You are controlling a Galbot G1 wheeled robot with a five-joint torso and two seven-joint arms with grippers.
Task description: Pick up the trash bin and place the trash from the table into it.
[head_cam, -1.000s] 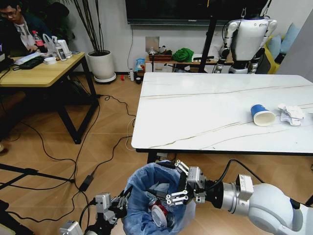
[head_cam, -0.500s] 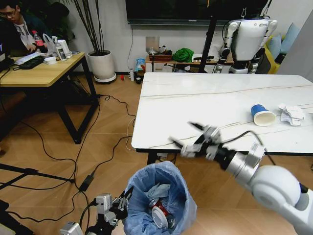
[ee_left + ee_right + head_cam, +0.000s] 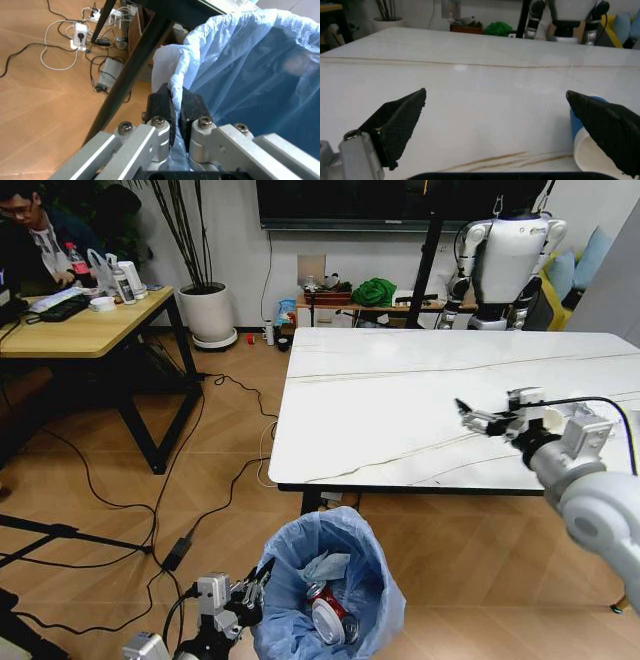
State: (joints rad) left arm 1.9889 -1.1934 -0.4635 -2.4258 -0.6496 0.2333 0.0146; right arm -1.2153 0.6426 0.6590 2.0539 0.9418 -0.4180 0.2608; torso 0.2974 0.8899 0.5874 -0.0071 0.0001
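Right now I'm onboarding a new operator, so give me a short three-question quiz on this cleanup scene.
1. True or false: the left gripper is shut on the rim of the trash bin.
2. What does the right gripper hold? A) the blue paper cup B) nothing C) a paper wad
3. Fill in: the red item lying inside the bin is a ____.

Key:
1. True; its fingers pinch the blue bag at the rim.
2. B; it hangs open over the table, with the blue paper cup beside one fingertip.
3. Can; the red can lies beside a white lid.
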